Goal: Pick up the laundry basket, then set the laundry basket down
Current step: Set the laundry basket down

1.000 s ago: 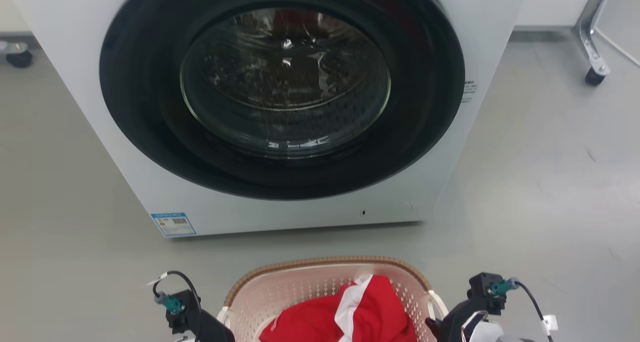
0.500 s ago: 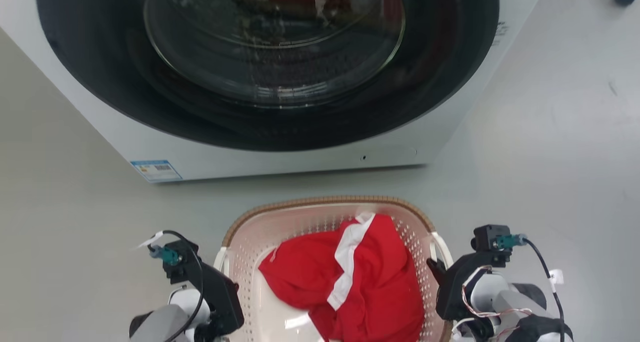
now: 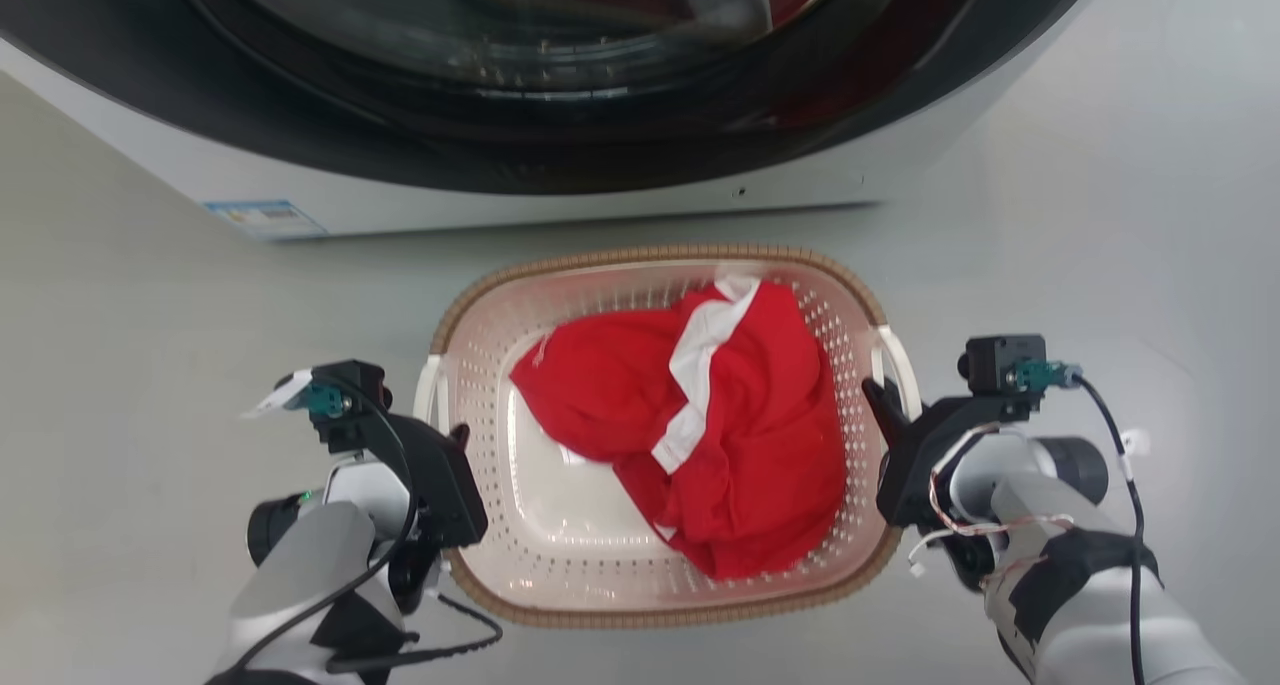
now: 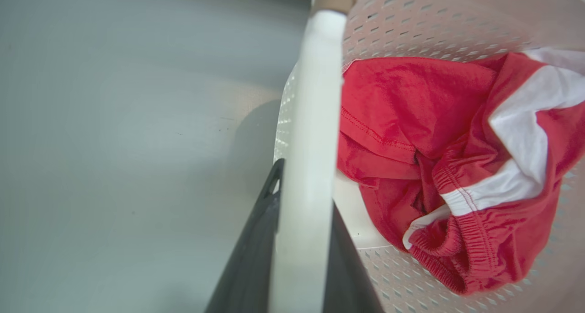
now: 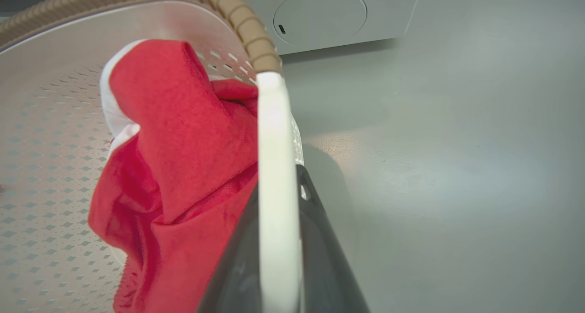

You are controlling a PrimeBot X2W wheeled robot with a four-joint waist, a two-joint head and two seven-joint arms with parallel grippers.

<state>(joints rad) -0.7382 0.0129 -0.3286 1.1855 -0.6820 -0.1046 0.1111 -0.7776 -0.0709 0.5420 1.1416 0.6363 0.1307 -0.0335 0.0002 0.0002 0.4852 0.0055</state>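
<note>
Currently gripping the laundry basket (image 3: pixel 660 255) by both white side handles. Clenched with the left hand (image 3: pixel 455 443) on the left handle (image 3: pixel 428 390) and with the right hand (image 3: pixel 882 405) on the right handle (image 3: pixel 905 365). Confirmed in each wrist view by a white handle bar pinched close between two dark fingers (image 4: pixel 249 262), with no gap on either side.

Held just in front of a white washing machine (image 3: pixel 560 197), near its lower front panel but apart from it, with grey floor (image 3: pixel 1100 215) all round. Lifted off that floor.

Rounded-rectangular in outline, cream-pink, with perforated walls and a brown woven-look rim. Holding one crumpled red garment (image 3: pixel 740 415) with a white stripe, heaped toward the right and far part of the inside, with bare bottom left at the near left. Flanked low in the head view by two pale forearms (image 3: pixel 310 555), one at each side, angled inward toward the handles.
</note>
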